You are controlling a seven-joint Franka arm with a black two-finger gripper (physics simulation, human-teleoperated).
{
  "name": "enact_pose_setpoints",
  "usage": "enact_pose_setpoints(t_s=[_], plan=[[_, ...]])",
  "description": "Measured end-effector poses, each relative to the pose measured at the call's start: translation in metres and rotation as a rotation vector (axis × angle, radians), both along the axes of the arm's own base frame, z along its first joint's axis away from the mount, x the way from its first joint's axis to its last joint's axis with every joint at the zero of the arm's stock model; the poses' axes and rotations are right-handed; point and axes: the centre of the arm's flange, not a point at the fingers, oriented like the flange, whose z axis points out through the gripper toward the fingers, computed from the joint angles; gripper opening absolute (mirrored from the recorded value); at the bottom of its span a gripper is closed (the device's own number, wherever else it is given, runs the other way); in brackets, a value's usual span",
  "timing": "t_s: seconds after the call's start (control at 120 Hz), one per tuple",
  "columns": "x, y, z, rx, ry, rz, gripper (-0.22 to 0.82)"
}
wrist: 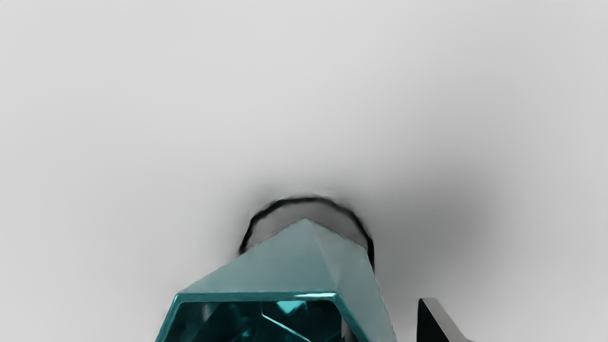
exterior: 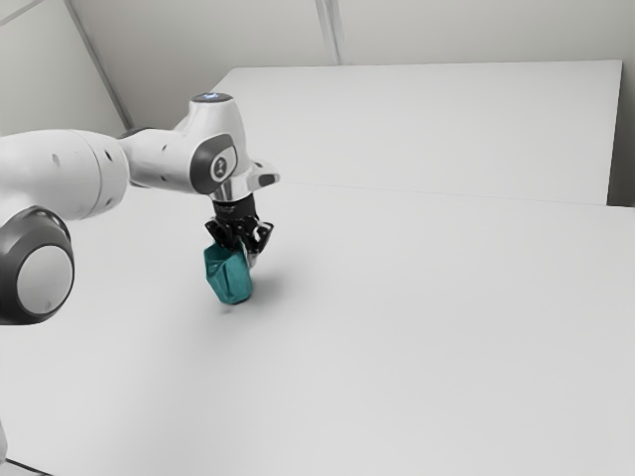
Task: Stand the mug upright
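Mug (exterior: 228,274) tilted; righting judged in hand.
Found just beneath end effector (exterior: 248,256), at or near tabletop (exterior: 397,327); cannot tell if spread or pinching; next, judged to need levelling, then seating base flat.

the arm (exterior: 79,169) is smooth, glossy white, built of fat rounded sections with thin seams and small dark dots. a broad dark grey ring (exterior: 18,248) circles a plain pale disc (exterior: 45,281). nearer the hand, a dark oval surround (exterior: 201,167) frames a smaller light disc with a dark mark. the dark top cap (exterior: 202,98) shows a bluish spot. the gripper (exterior: 240,236) is black and angular.
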Motion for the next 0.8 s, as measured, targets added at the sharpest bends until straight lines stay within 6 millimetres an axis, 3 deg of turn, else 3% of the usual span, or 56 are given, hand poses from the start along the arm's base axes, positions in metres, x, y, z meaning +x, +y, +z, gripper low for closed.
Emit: enact_pose_setpoints(t_s=[0.175, 0.392, 0.533, 0.733, 0.8], plan=[[0.001, -0.005, 0.005, -0.033, -0.013, 0.016, 0.34], [-0.008, -0.010, 0.021, -0.068, 0.030, 0.033, 0.51], [-0.019, -0.009, 0.074, -0.085, -0.005, 0.029, 0.56], [-0.034, -0.011, 0.172, -0.089, -0.144, -0.063, 0.59], [-0.039, -0.013, 0.195, -0.080, -0.178, -0.102, 0.59]])
